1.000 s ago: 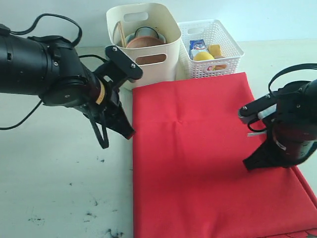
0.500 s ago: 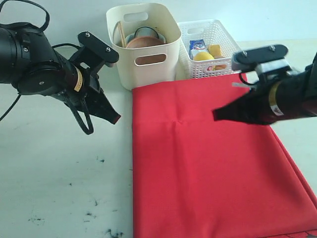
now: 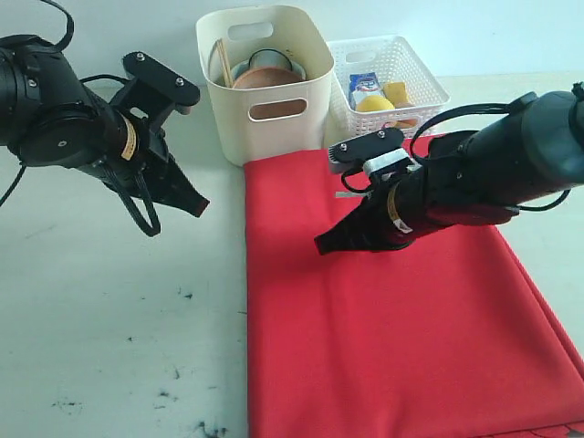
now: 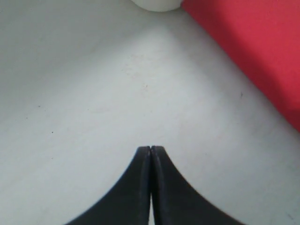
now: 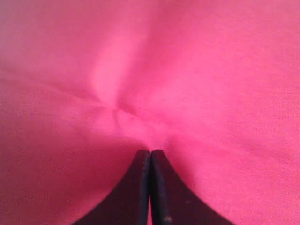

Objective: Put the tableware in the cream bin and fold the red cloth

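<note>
The red cloth [image 3: 392, 338] lies flat over the right half of the table, with faint creases crossing near its upper middle. My right gripper [image 3: 321, 246] is shut and empty, its tip low over the cloth [image 5: 211, 70] just short of that crease crossing; the right wrist view shows the gripper [image 5: 150, 151] with jaws together. My left gripper [image 3: 199, 206] is shut and empty above bare table, left of the cloth's edge [image 4: 253, 47]; its jaws [image 4: 150, 148] are pressed together. The cream bin [image 3: 301, 137] at the back holds tableware: chopsticks [image 3: 222, 62], a brown plate [image 3: 265, 79] and a pale bowl [image 3: 290, 66].
A white lattice basket [image 3: 429, 96] stands right of the bin and touches the cloth's far edge, with a milk carton [image 3: 365, 85] and a lemon [image 3: 374, 104] inside. The bin's rounded base [image 4: 154, 4] shows in the left wrist view. Dark smudges [image 3: 182, 401] mark the table's front left.
My right arm swung from the cloth's right side leftward to its upper middle and its tip is still low. My left gripper drew back up and left, away from the cloth's edge.
</note>
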`<state>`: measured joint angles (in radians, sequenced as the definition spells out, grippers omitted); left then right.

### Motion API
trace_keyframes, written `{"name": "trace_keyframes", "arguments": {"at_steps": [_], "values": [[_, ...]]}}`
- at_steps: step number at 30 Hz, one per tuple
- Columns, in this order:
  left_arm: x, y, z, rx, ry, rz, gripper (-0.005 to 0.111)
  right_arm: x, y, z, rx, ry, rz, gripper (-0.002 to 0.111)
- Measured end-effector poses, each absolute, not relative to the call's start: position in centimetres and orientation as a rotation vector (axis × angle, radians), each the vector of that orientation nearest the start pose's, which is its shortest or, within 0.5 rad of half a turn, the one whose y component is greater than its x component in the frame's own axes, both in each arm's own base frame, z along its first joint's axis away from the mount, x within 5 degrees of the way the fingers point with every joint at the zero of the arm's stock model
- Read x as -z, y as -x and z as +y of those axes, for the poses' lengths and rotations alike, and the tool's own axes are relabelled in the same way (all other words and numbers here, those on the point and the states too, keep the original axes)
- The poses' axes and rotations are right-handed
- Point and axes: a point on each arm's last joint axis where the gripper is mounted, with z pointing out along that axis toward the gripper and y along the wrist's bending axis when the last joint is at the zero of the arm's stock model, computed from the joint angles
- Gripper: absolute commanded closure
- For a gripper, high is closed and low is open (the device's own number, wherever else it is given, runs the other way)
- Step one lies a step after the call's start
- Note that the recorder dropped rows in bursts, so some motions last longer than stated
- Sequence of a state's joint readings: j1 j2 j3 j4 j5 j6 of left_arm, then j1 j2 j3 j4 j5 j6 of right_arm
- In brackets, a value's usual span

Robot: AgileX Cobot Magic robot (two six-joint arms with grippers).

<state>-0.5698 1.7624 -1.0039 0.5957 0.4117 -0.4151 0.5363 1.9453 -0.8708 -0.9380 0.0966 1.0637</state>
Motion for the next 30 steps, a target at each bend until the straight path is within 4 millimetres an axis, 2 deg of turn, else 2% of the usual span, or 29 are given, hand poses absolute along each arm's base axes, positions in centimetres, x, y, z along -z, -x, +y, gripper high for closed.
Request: {"name": "trace_keyframes", "arguments": {"at_steps": [3,7,10,14,16,18,24,26,30], "values": [[-17.9,-30.4,-17.1,-0.123,-0.809,2.418,0.106,-9.9,-29.6,14.8,0.188,0.530,2.646,0.108],[-17.9,-30.4,-17.1,-0.123,-0.808,2.418,0.106,-9.9,-28.4,12.0,0.604,0.601,2.745,0.108],[-17.9,-30.4,-17.1,-0.123,-0.808,2.418,0.106,-9.6,-27.8,10.7,0.739,0.657,2.744,0.108],[-17.9,-30.4,-17.1,-0.124,-0.808,2.419,0.106,-9.6,-28.1,8.4,0.832,0.561,2.766,0.108],[-17.9,-30.4,-17.1,-0.124,-0.806,2.420,0.106,-9.9,-28.1,7.5,0.828,0.463,2.783,0.108],[-17.9,-30.4,-17.1,-0.124,-0.806,2.420,0.106,-11.2,-27.9,7.4,0.777,0.366,2.779,0.108],[-17.9,-30.4,-17.1,-0.122,-0.806,2.418,0.106,-15.4,-26.8,8.6,0.416,0.236,2.759,0.108],[-17.9,-30.4,-17.1,-0.122,-0.806,2.418,0.106,-15.6,-26.2,9.2,0.264,0.265,2.757,0.108],[-17.9,-30.4,-17.1,-0.122,-0.806,2.418,0.106,-14.1,-25.1,9.7,0.126,0.318,2.779,0.108]]}}
